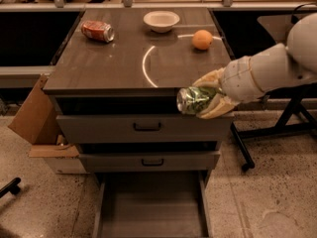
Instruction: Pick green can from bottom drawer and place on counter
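My gripper [205, 99] is shut on the green can [193, 100], holding it on its side with a silver end facing left. It hangs in front of the cabinet's front right, just below the edge of the counter [109, 68]. The bottom drawer [151, 209] is pulled open below, and its floor is bare. My white arm [267, 68] reaches in from the right.
On the counter lie a red-orange can [97, 31] at the back left, a white bowl [161, 20] at the back middle and an orange [202, 39] at the right. Two handled drawers [146, 127] are closed. A cardboard box [37, 123] stands at the left. A black stand [277, 128] is at the right.
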